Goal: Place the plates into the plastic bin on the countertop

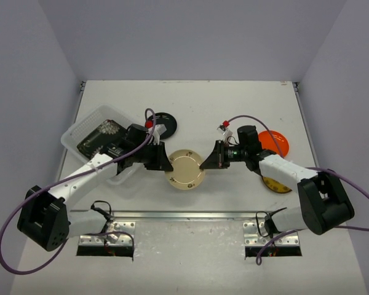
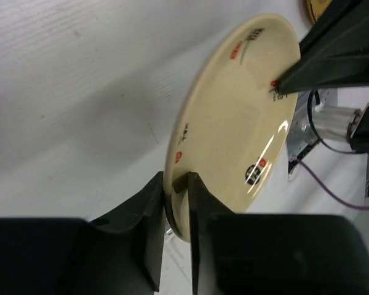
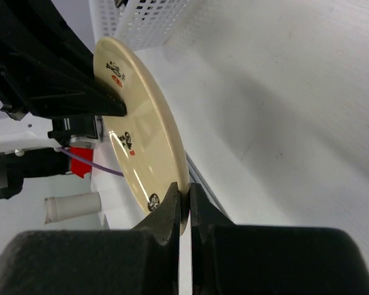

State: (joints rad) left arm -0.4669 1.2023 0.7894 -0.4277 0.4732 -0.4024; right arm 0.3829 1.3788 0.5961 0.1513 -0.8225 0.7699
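A small round cream plate [image 1: 184, 170] with dark and red marks hangs well above the countertop [image 1: 234, 104], held by both grippers. My left gripper [image 1: 166, 165] is shut on its left rim. My right gripper [image 1: 204, 164] is shut on its right rim. In the left wrist view the plate [image 2: 234, 117] stands on edge between my jaws [image 2: 176, 192]. In the right wrist view its rim [image 3: 141, 129] is pinched at my gripper [image 3: 186, 198]. The plastic bin [image 1: 80, 130] at the left holds a black plate with white flowers [image 1: 103, 136].
A round black plate [image 1: 166, 122] lies behind the left gripper. An orange plate [image 1: 277, 141] and a yellow plate [image 1: 277, 184], partly under the right arm, lie at the right. The bin's perforated wall [image 3: 147, 18] shows beyond the plate. A metal rail [image 1: 184, 215] runs along the front edge.
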